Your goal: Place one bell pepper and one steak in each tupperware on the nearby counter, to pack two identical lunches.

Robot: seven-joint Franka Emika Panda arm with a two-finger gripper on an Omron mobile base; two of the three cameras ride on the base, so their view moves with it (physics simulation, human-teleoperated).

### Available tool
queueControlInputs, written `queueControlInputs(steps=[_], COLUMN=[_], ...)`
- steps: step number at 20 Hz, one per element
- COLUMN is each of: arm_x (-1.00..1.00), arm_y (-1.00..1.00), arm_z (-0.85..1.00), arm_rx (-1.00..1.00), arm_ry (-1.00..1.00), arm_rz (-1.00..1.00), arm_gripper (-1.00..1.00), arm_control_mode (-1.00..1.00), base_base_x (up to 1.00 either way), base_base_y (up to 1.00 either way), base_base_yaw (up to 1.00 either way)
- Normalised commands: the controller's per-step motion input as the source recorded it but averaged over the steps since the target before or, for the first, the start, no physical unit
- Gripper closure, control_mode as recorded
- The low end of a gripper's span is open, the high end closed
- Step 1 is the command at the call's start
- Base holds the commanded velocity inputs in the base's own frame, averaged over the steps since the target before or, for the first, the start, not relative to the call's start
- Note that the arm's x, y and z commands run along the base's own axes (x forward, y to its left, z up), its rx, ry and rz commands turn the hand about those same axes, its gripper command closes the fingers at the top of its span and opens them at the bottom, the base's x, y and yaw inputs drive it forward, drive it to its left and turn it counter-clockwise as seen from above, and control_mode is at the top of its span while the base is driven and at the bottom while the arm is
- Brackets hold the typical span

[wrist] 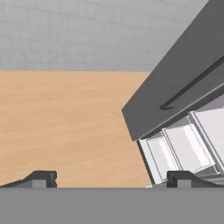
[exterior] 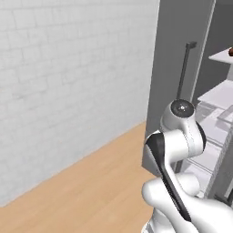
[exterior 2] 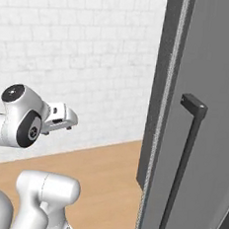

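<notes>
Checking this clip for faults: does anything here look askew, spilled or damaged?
Nothing stands out. The dark grey fridge door stands open, the fridge shelves look level, and a small red item sits on the top one. The wooden floor shows no spill.

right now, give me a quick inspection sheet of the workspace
surface: light wooden floor below; no counter seen
job's things: a small red item on an upper white shelf at the edge of the left base view, too cropped to identify; no trays seen
clutter: nothing seen
end effector: end effector open, empty, its camera looking down at the floor and the white fridge shelves
cables: nothing seen
surroundings: white brick wall; dark grey fridge door swung open, black bar handle
</notes>
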Motion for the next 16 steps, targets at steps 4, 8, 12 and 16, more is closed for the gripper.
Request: queueControlInputs(steps=[4, 8, 12, 16], arm_x=[0.00, 0.00, 0.00, 0.00], arm_y=[0.00, 0.00, 0.00, 0.00], arm_z=[0.00, 0.00, 0.00, 0.00], arm_rx=[0.00, 0.00, 0.00, 0.00], arm_ry=[0.00, 0.00, 0.00, 0.00], arm_rz=[0.00, 0.00, 0.00, 0.00], arm_gripper=[-1.00, -1.00, -1.00, -1.00], arm_control_mode=[1.00, 1.00, 1.00, 1.00], base_base_x=[0.44, 0.24, 0.21, 0.00], base_base_y=[0.29, 0.16, 0.13, -0.10], base_base_yaw=[-0.38, -0.31, -0.22, -0.07])
